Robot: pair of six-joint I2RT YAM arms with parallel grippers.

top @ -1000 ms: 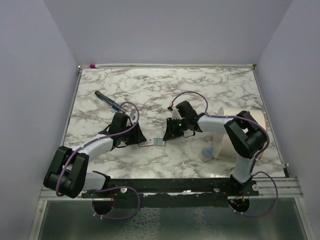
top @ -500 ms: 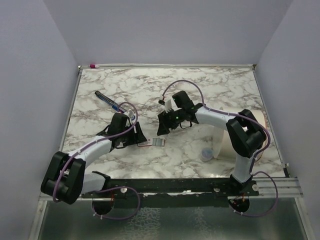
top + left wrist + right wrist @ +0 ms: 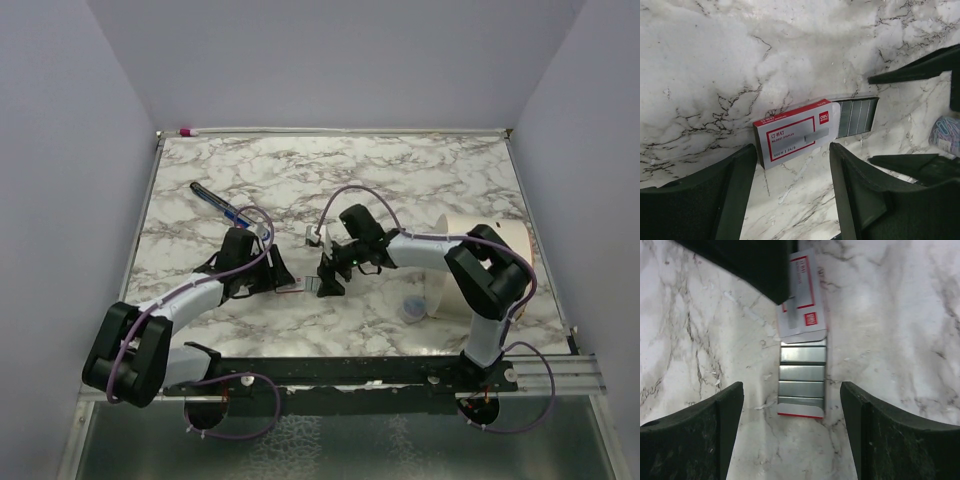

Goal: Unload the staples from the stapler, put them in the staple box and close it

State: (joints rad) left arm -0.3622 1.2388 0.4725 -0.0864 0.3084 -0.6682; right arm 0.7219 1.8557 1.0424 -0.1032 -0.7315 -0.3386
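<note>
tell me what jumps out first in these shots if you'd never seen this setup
The small white and red staple box lies mid-table, its tray slid out to show rows of silvery staples. The left gripper and right gripper face each other over it from either side, both with jaws open and holding nothing. Farther off, a blue-black stapler lies at the left and a big white roll sits at the right.

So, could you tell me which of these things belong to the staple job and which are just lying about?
Job: staples in the open tray; their red-and-white box; the blue-black stapler.
Lying about: white roll; paper clips.
</note>
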